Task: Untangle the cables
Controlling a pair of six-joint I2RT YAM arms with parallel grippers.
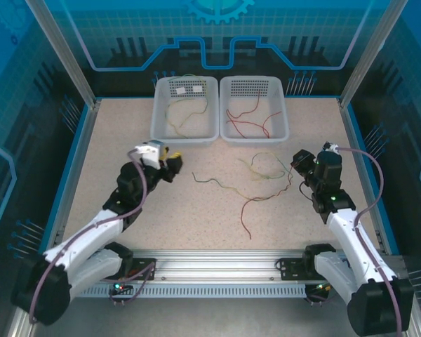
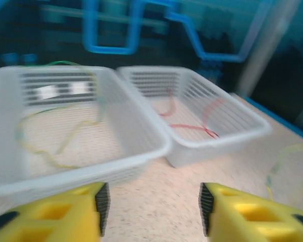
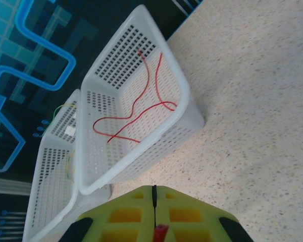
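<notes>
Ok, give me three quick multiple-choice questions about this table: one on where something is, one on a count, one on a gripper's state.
1. Basketed red cables lie in: A the left one, B the right one, C both.
2. White baskets on the table: A one, B two, C three.
3. The left gripper is: A open, B shut, C gripping a cable.
B: red strands sit in the right basket.
B: it stands beside the left basket.
A: its yellow fingers stand apart.
</notes>
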